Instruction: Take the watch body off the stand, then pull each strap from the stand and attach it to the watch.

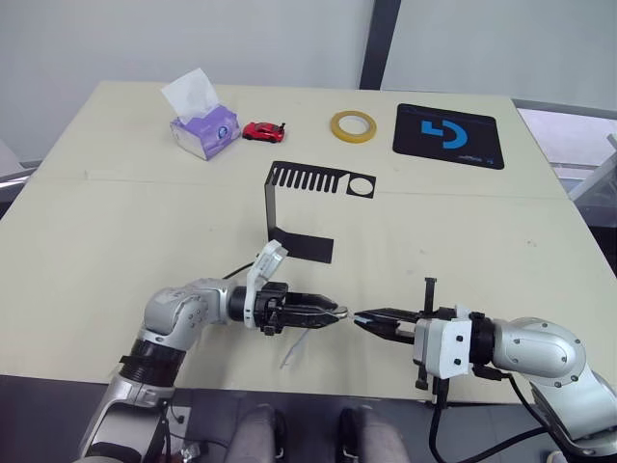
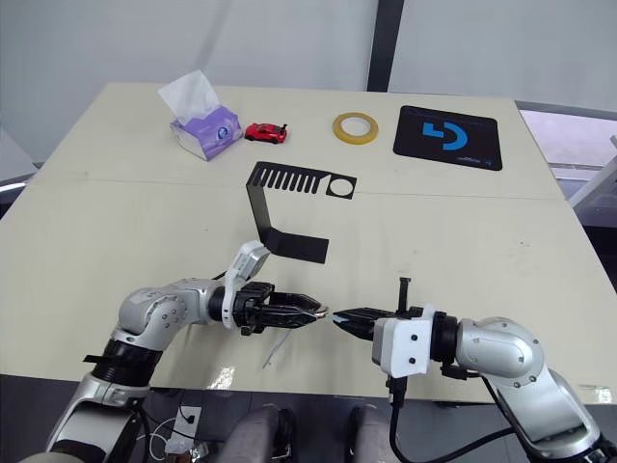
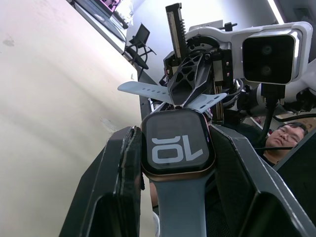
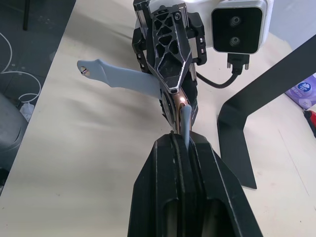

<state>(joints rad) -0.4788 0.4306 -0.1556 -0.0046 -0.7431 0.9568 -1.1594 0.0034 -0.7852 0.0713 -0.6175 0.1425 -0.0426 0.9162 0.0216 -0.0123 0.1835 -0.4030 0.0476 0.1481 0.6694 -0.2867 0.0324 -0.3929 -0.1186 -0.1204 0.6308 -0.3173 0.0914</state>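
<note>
From my head camera, my left gripper (image 1: 333, 315) and my right gripper (image 1: 364, 320) meet tip to tip above the near edge of the beige table (image 1: 116, 222). A pale strap (image 1: 294, 349) hangs below my left fingers. Just behind them the black stand (image 1: 299, 207) sits on the table, bare. Further back lie a tissue box (image 1: 204, 130), a red toy car (image 1: 262, 131), a roll of yellow tape (image 1: 354, 125) and a black mousepad (image 1: 448, 135).

From my left wrist, my two fingers are closed on the sides of the watch body (image 3: 177, 144), its dark screen with white digits facing the camera. One grey-blue strap (image 3: 182, 207) runs from the case back toward my wrist. Beyond the case, my right gripper (image 3: 190, 98) pinches a second strap (image 3: 148, 91), which sticks out to both sides of its tips. A person's face shows at the edge.

From my right wrist, my fingers (image 4: 170, 168) are pressed narrowly together on a strap end (image 4: 185, 123) that touches the watch's coppery edge (image 4: 175, 106), held in my left gripper. The other strap (image 4: 118, 76) juts sideways. The stand's foot (image 4: 237, 138) lies just beside.
</note>
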